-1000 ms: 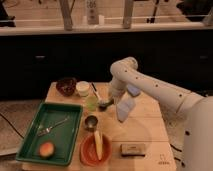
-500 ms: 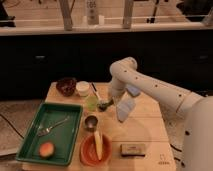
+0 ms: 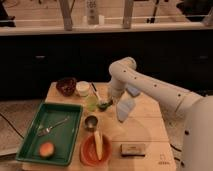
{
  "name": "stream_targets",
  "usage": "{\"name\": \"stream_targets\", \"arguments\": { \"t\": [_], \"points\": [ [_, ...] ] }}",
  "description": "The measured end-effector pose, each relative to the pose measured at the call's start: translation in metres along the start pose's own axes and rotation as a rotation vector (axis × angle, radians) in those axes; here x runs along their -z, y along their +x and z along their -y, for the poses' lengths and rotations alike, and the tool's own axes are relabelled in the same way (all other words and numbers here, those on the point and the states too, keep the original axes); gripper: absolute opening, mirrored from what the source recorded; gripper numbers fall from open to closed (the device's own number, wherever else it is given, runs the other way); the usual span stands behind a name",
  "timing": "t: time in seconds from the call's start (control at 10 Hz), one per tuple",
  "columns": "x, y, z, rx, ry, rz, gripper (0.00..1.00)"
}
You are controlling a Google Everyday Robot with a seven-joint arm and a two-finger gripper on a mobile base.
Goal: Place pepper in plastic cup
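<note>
The small dark green pepper (image 3: 103, 105) is held in my gripper above the wooden table, just right of the translucent pale yellow-green plastic cup (image 3: 92, 102), which stands upright. My gripper (image 3: 108, 99) hangs at the end of the white arm, directly over and against the pepper, right beside the cup. The arm comes in from the right and bends down at its elbow above the table's back edge. Part of the pepper is hidden by the gripper.
A small metal cup (image 3: 91, 122) stands in front of the plastic cup. A white tub (image 3: 82, 88) and a dark bowl (image 3: 66, 85) stand behind. Green tray (image 3: 30, 145) at left holds a fork and an orange fruit (image 3: 46, 149). An orange bowl (image 3: 86, 152), a small box (image 3: 132, 149) and a pale blue flat item (image 3: 125, 108) lie nearby.
</note>
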Motion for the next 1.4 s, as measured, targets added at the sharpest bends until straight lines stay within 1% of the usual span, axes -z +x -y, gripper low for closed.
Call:
{"name": "stream_targets", "arguments": {
  "t": [0.3,0.4,0.6,0.7,1.1,1.2,1.4],
  "points": [
    [0.000,-0.018,0.024,0.083,0.010,-0.004,0.00],
    [-0.001,-0.022,0.029,0.103,0.008,-0.004,0.00],
    [-0.004,-0.039,0.048,0.169,0.004,-0.001,0.00],
    [-0.007,-0.046,0.054,0.199,-0.007,0.000,0.00],
    [-0.015,-0.060,0.071,0.267,-0.028,0.008,0.00],
    [-0.018,-0.066,0.078,0.287,-0.030,0.009,0.00],
    [-0.022,-0.067,0.083,0.305,-0.043,0.013,0.00]
  ]
}}
